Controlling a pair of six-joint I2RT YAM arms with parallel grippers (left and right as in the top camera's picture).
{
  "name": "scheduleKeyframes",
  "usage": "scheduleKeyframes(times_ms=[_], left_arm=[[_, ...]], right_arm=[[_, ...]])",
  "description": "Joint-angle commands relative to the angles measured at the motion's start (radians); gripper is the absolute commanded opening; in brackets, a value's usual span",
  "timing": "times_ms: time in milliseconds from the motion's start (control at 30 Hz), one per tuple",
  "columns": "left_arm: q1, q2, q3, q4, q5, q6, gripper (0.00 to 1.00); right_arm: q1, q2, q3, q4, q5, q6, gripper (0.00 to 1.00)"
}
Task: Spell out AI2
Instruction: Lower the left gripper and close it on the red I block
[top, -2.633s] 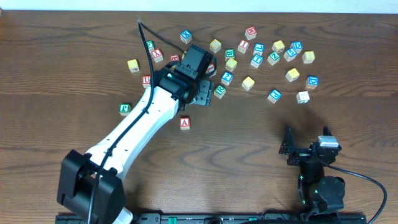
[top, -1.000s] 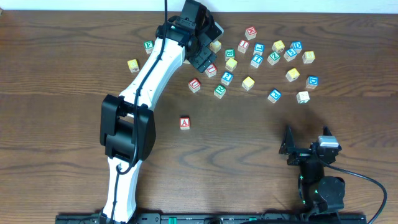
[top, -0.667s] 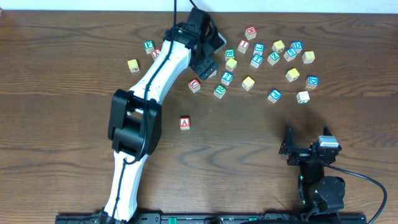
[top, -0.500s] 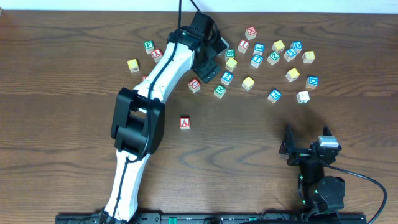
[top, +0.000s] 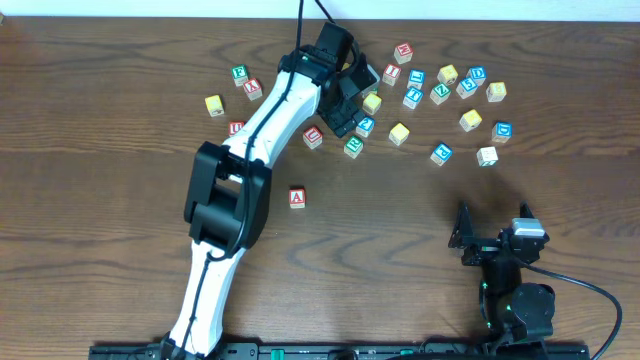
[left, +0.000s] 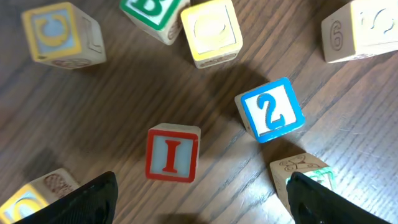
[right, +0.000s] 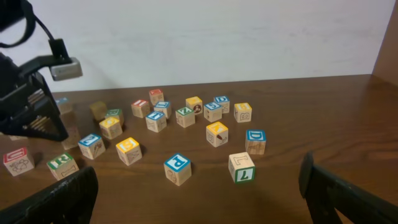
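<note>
Under spread left jaws: I block (left: 172, 154); 2 block (left: 271, 110)

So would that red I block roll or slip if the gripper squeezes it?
Probably not roll: the red I block is a cube sitting flat on the table. Its flat, wooden-looking sides should grip well. Being wood, it is likely rigid and fairly light.

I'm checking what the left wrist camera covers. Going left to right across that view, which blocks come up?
From the left: yellow C block → red I block → blue 2 block → block marked 6.
</note>
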Motion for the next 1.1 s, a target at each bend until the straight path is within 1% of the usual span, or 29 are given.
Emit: scheduleKeyframes(times_ms=[0, 233, 300, 333, 400, 1067], left_arm=[[0.003, 0.031, 0.023, 0.011, 0.014, 0.014, 0.86], [0.005, 0.031, 0.021, 0.017, 0.015, 0.014, 0.85], [0.007, 0.031, 0.021, 0.017, 0.014, 0.014, 0.83], [0.008, 0.031, 0.021, 0.017, 0.014, 0.014, 0.8], [0.01, 0.031, 0.021, 0.017, 0.014, 0.014, 0.79], [0.03, 0.031, 0.016, 0.032, 0.016, 0.026, 0.78]], right_arm=[[-0.01, -0.005, -0.001, -0.005, 0.001, -0.002, 0.99], [-0.01, -0.005, -0.001, -0.005, 0.001, -0.002, 0.99], [-0.01, -0.005, -0.001, -0.005, 0.001, -0.002, 0.99], [-0.01, -0.005, -0.001, -0.005, 0.001, -0.002, 0.99], [-0.01, -0.005, -0.001, -0.005, 0.001, -0.002, 0.99], [-0.01, -0.005, -0.001, -0.005, 0.001, -0.002, 0.99]])
